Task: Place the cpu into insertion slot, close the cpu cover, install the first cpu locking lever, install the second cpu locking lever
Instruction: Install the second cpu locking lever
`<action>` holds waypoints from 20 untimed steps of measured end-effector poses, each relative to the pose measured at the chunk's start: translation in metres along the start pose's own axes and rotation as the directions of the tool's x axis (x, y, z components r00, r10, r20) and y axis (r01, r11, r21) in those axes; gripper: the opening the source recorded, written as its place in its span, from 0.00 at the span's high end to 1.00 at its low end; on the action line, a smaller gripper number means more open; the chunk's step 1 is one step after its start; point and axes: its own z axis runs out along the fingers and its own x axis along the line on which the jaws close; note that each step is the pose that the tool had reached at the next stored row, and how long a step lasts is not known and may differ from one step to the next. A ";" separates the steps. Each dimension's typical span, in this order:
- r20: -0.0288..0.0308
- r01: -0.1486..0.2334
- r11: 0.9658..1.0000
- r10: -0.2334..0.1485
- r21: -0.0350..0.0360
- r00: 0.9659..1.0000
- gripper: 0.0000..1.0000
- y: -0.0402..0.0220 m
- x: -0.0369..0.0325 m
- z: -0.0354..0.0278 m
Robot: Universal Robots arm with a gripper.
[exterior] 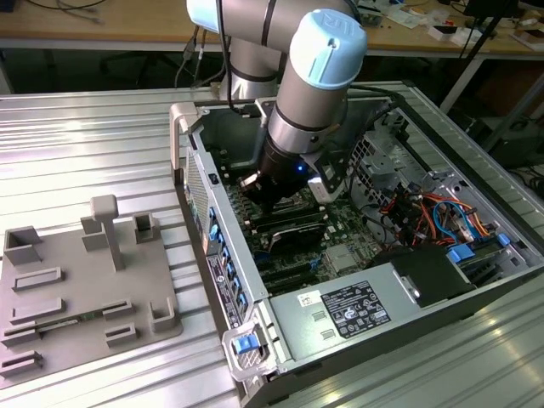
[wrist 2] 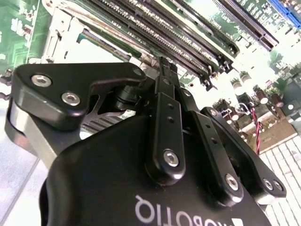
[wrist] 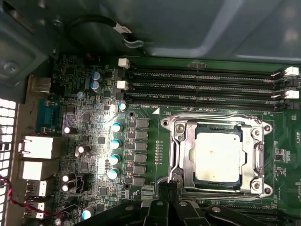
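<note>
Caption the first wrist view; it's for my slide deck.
CPU seated in its socket under the closed cover, gripper poised at the frame's edge.

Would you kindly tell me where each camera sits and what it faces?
Exterior view: off the arm, looking down on the open computer case and the arm.
First wrist view: on the arm, facing the cpu under its cpu cover; gripper at the edge.
Second wrist view: behind the gripper.
Both wrist views share the memory slots.

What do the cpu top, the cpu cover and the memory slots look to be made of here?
In the first wrist view:
The cpu: likely metal, pale matte silver, reflecting light evenly.
The cpu cover: seemingly thin stamped steel, shiny with bright edge glints.
The memory slots: probably black moulded plastic, dull, with white end clips.
</note>
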 end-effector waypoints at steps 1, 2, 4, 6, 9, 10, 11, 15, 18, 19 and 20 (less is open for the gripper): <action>0.000 0.000 1.000 0.000 0.000 1.000 0.89 0.0003 -0.0001 -0.0013; 0.000 0.000 1.000 0.000 0.000 1.000 0.89 0.0006 -0.0001 -0.0031; 0.000 0.000 1.000 0.000 0.000 1.000 0.89 0.0009 0.0000 -0.0058; 0.000 0.000 1.000 0.000 0.000 1.000 0.89 0.0011 0.0000 -0.0081; 0.000 0.000 1.000 0.000 0.000 1.000 0.89 0.0013 -0.0001 -0.0100; 0.000 0.000 1.000 0.000 0.000 1.000 0.89 0.0013 -0.0001 -0.0100; 0.000 0.000 1.000 0.000 0.000 1.000 0.89 0.0013 -0.0001 -0.0100; 0.000 0.000 1.000 0.000 0.000 1.000 0.89 0.0013 0.0000 -0.0106; 0.000 0.000 1.000 0.000 0.000 1.000 0.89 0.0014 0.0000 -0.0109; 0.000 0.000 1.000 0.000 0.000 1.000 0.89 0.0013 -0.0001 -0.0110; 0.000 0.000 1.000 0.000 0.000 1.000 0.89 0.0014 0.0000 -0.0110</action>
